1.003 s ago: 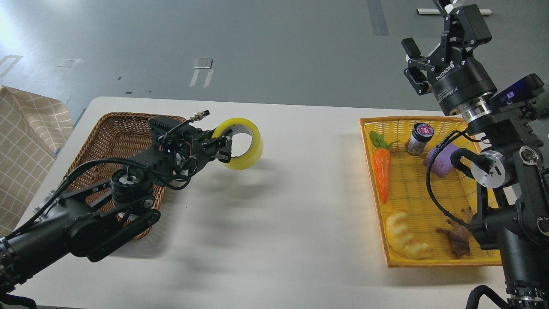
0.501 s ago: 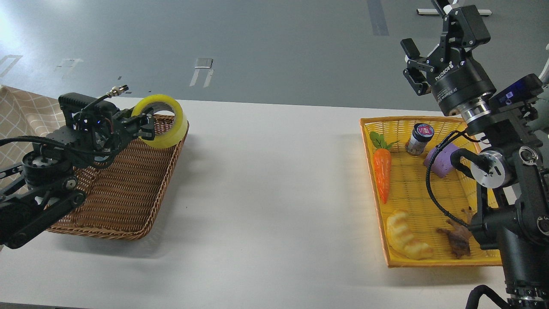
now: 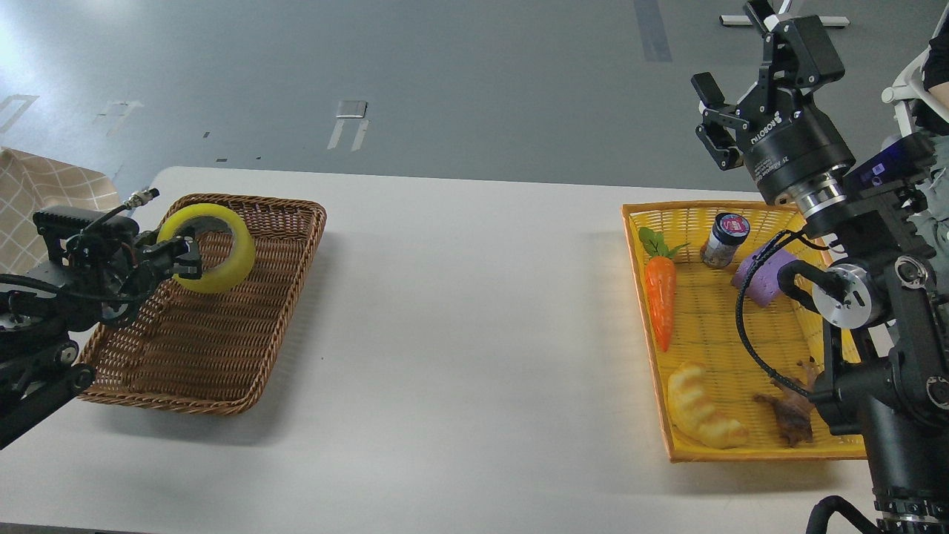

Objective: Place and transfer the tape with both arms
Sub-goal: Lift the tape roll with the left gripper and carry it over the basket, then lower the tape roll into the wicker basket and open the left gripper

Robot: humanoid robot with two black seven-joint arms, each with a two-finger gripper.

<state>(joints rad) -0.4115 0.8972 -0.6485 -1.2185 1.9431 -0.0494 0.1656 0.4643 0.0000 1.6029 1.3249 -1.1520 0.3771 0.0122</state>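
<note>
The tape (image 3: 215, 255) is a yellow roll, held on edge over the brown wicker basket (image 3: 267, 311) at the left. My left gripper (image 3: 184, 256) is shut on the roll's left rim, one finger through its hole, and holds it above the basket's far half. My right gripper (image 3: 730, 96) is raised high above the far end of the yellow basket (image 3: 652, 356), fingers spread open and empty.
The yellow basket holds a toy carrot (image 3: 660, 297), a small jar (image 3: 724, 239), a purple block (image 3: 764, 276), a croissant toy (image 3: 700, 406) and a brown figure (image 3: 789, 411). A checked cloth (image 3: 44, 200) lies off the table's left edge.
My left arm has swung left with the tape, from above the bare table to over the brown basket. The right arm has barely moved.
</note>
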